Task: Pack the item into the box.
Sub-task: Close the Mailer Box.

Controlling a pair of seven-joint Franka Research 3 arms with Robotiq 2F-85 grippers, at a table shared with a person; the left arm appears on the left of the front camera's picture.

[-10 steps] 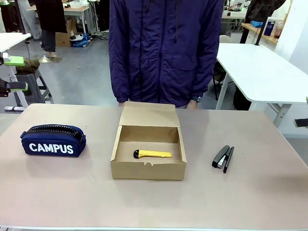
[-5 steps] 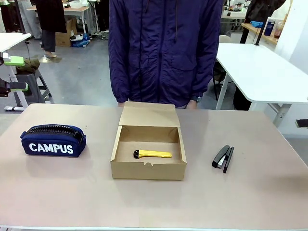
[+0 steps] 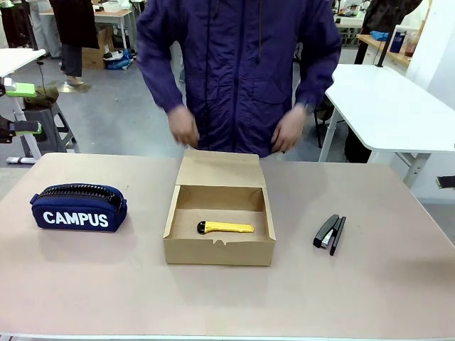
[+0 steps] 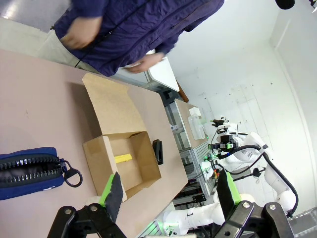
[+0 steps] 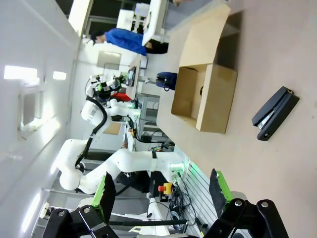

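Left gripper (image 4: pixel 168 184) and right gripper (image 5: pixel 161 182) both spread wide, empty; yellow utility knife (image 3: pixel 226 227) lying inside open cardboard box (image 3: pixel 219 252).

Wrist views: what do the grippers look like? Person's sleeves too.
Left gripper and right gripper match: black two-finger bodies with bright green pads and round bolts at the knuckles. The person's sleeves are dark purple jacket fabric, loose and creased.

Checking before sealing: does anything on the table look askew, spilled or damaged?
Nothing stands out. The yellow knife lies flat inside the open box; the pencil case and stapler lie apart on either side.
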